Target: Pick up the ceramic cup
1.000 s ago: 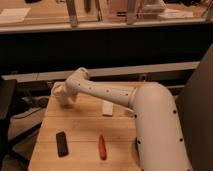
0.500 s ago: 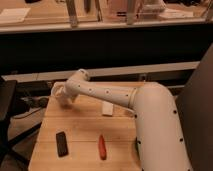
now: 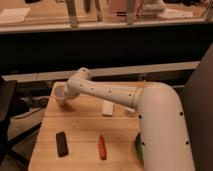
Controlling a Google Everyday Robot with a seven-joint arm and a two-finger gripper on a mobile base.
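Almost nothing moved since the earlier frames: arm holds the same reach toward the far-left corner, cup in the same spot. Ceramic cup (image 3: 60, 93) sits upright at the far-left corner of the wooden table (image 3: 82, 131), small, white, round, open mouth up. Gripper (image 3: 68, 91) is right at the cup's right side, at least touching or overlapping it from this view; mostly hidden behind the wrist housing, so cannot tell its state or whether it grips the cup. White arm (image 3: 107, 93) runs from the cup diagonally down-right to the big white robot body (image 3: 162, 130) at the table's right edge. Small white rectangular block (image 3: 107, 108) lies just below the forearm, mid-table, apart from the cup. Another small white thing (image 3: 130, 111) peeks out beside the body, too hidden to identify. Near front: black rectangular object (image 3: 61, 143) flat at left, red-orange elongated object (image 3: 102, 146) flat to its right, both well apart from the cup. Dark chair or furniture (image 3: 7, 107) at the left edge of the view.
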